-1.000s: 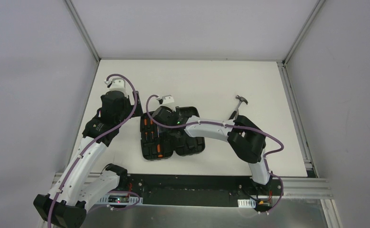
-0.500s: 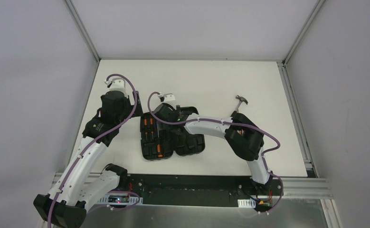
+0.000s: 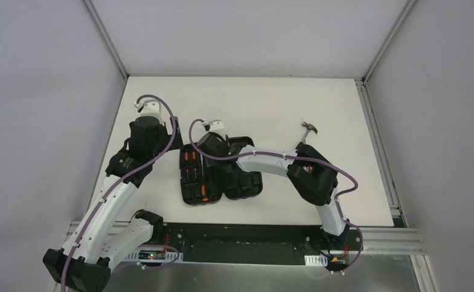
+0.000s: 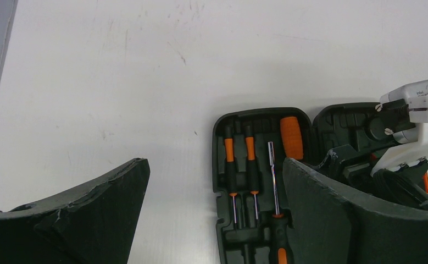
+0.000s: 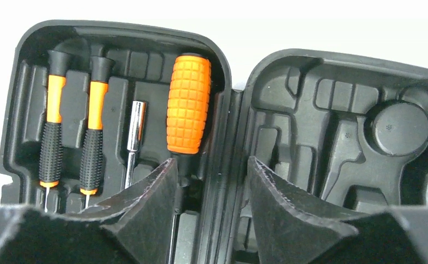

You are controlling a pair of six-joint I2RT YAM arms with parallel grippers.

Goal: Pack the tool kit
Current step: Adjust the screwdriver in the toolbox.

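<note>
Now left claw (image 4: 214,163) and right claw (image 5: 211,160) gape empty by the case (image 5: 310,110), and that hammer (image 3: 308,128) toward the tabletop's (image 3: 252,97) right edge looks light and stiff, so grip mid-handle.

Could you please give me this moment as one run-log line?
case: open | screwdrivers: slotted | hammer: loose on table | left claw: open, empty | right claw: open over case

One open case (image 5: 310,137) – in it two small screwdrivers (image 5: 51,137), one steel-shafted driver (image 4: 272,176), one fat orange-handled driver (image 5: 188,110) – and one hammer (image 3: 308,129) outside.
</note>
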